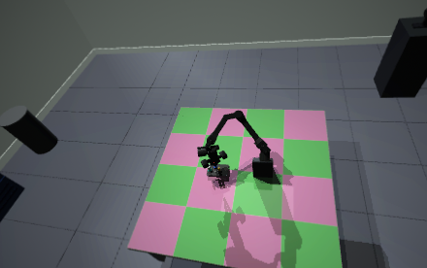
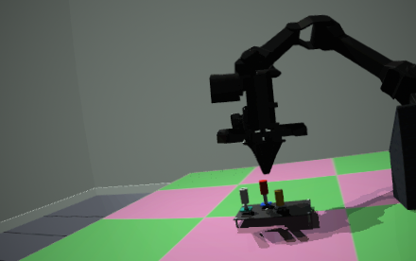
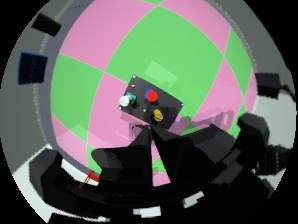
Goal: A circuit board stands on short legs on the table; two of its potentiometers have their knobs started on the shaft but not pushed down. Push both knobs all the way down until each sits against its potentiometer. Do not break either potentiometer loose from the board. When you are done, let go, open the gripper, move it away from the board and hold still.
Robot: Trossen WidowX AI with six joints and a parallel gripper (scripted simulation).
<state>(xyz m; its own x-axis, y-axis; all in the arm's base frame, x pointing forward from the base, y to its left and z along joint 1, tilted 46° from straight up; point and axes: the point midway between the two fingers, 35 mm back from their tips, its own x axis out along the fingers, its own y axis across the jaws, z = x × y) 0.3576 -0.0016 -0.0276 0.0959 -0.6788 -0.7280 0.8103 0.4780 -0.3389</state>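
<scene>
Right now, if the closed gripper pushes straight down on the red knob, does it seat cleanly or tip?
The red knob stands tallest on a thin shaft, so an off-centre push would probably tilt it. The gripper, shut and empty, ends in a narrow point that might slip off the small cap. The circuit board sits on short legs, so it may flex or shift slightly.

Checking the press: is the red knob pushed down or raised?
Raised: the red knob stands higher than the grey knob and orange knob.
</scene>
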